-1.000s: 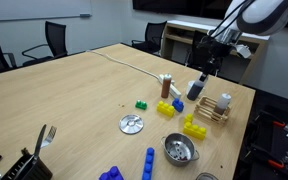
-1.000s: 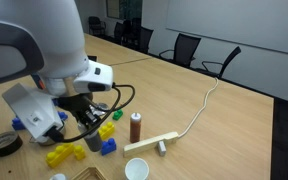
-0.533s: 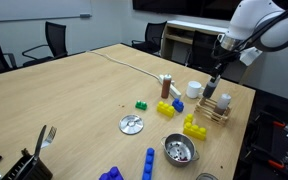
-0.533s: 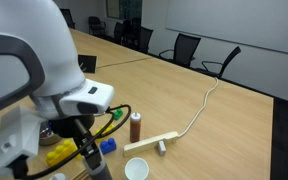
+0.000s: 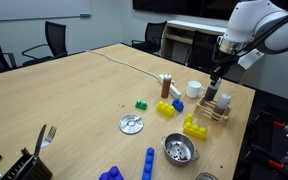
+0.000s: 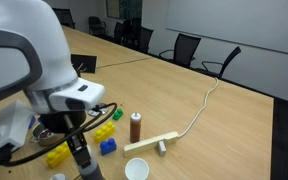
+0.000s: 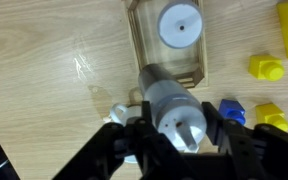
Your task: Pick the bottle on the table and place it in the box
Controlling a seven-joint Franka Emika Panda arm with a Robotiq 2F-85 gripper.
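My gripper (image 7: 174,120) is shut on the dark grey bottle (image 7: 167,92), whose pale cap points toward the camera. In the wrist view the wooden slatted box (image 7: 141,50) lies just beyond the bottle, with a white bottle (image 7: 179,22) standing in it. In an exterior view the gripper (image 5: 213,88) holds the bottle (image 5: 211,95) just above the far end of the box (image 5: 218,113), next to the white bottle (image 5: 225,101). In an exterior view the gripper (image 6: 81,160) hangs low under the big white arm; the box is hidden there.
A white mug (image 5: 194,90) and a slim brown bottle (image 5: 165,86) stand beside the box. Yellow blocks (image 5: 193,127), a blue block (image 7: 232,110), a metal bowl (image 5: 180,150), a green block (image 5: 141,105) and a tape roll (image 5: 132,124) lie nearby. The table edge is just behind the box.
The gripper has carried the bottle from beside the white mug over to the box and turned upright above it. In the last half second it has hardly moved.
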